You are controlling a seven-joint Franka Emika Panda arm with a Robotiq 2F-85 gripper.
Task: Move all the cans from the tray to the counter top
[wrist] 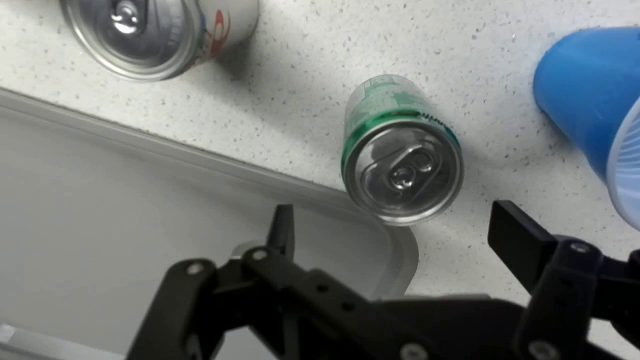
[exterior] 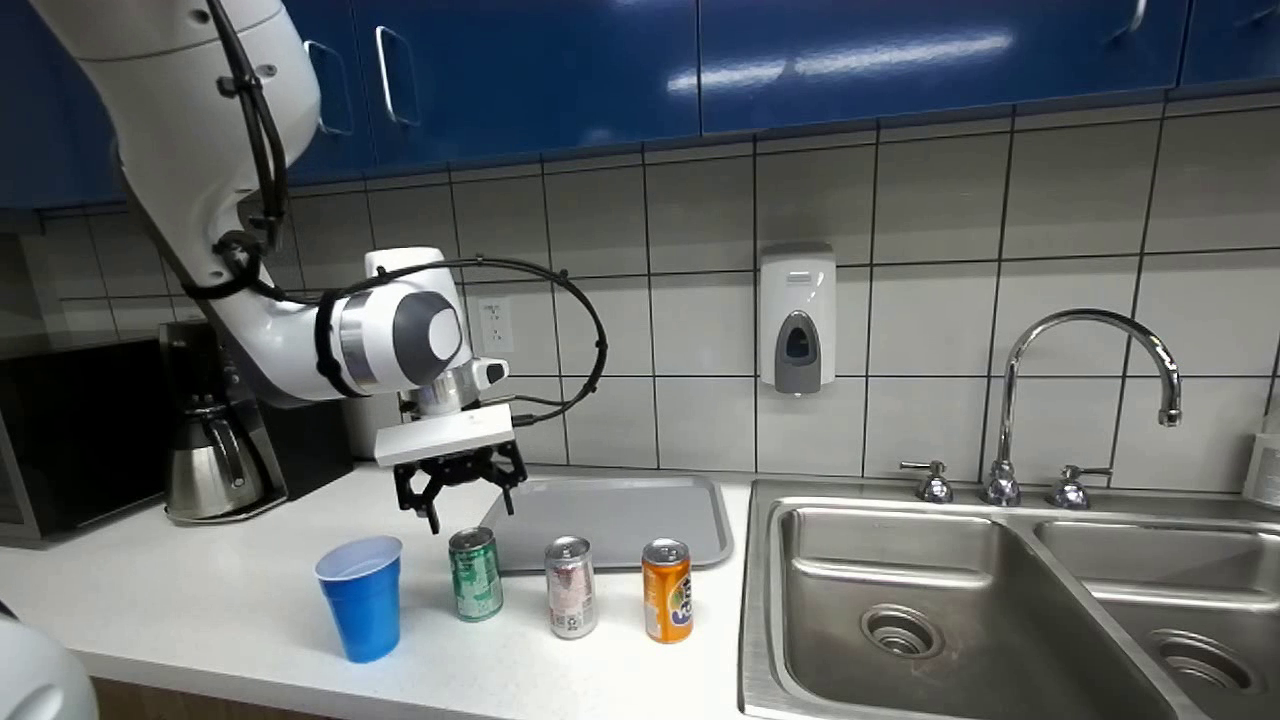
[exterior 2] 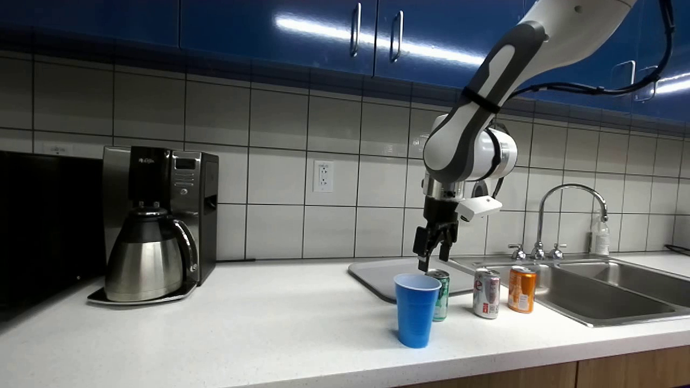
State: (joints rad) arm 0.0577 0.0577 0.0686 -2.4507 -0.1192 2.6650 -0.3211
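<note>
The green can (exterior: 475, 578), the silver-grey can (exterior: 571, 595) and the orange can (exterior: 667, 598) stand upright in a row on the white counter top (exterior: 230, 590), in front of the tray. Both exterior views show all three cans. The grey tray (exterior: 620, 515) lies against the wall with no can on it. My gripper (exterior: 471, 517) is open and empty, above and slightly behind the green can. In the wrist view, the green can (wrist: 400, 170) shows just ahead of the open fingers (wrist: 393, 209). The silver-grey can (wrist: 145, 37) is at the top left; the orange can is out of view.
A blue cup (exterior: 362, 600) stands beside the green can, on the side away from the other cans. The steel sink (exterior: 757, 600) borders the counter past the orange can. A coffee maker (exterior 2: 151, 248) stands at the far end. Blue cabinets (exterior: 540, 80) hang above.
</note>
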